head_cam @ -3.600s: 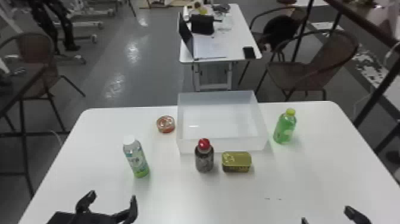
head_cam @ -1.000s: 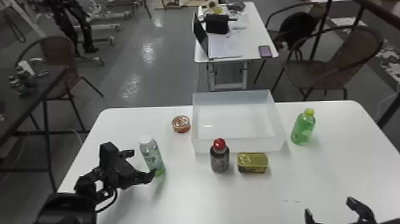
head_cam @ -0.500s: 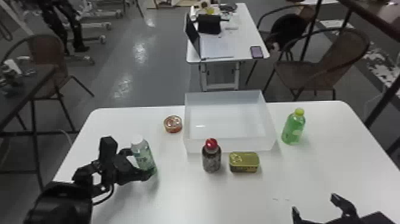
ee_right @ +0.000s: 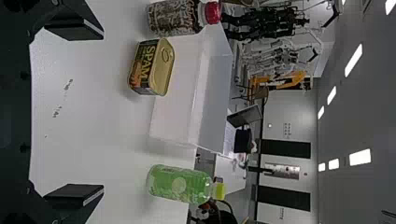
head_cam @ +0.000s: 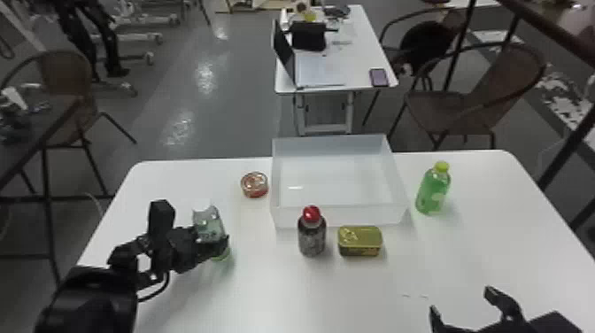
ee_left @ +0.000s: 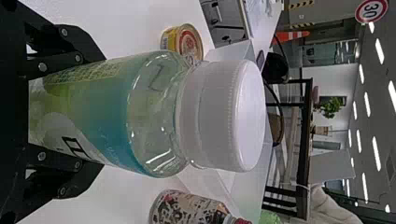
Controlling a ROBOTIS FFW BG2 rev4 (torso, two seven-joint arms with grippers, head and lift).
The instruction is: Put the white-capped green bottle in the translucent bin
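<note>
Has closed in from the bench's (head_cam: pixel 265 292) near edge: pinches the white-capped green bottle (head_cam: pixel 209 224), near-upright by the left edge, in the left end effector (ee_left: pixel 99 113), leftward of the translucent bin (head_cam: pixel 338 217).

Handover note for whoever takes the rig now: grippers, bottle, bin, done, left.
Left gripper: closed around the white-capped green bottle, low on its body; can't tell if the base is clear of the table.
Right gripper: open, empty, near side of table.
Translucent bin: far side, middle.
Done: bottle gripped.
Left: carry it to the bin, release inside.
</note>
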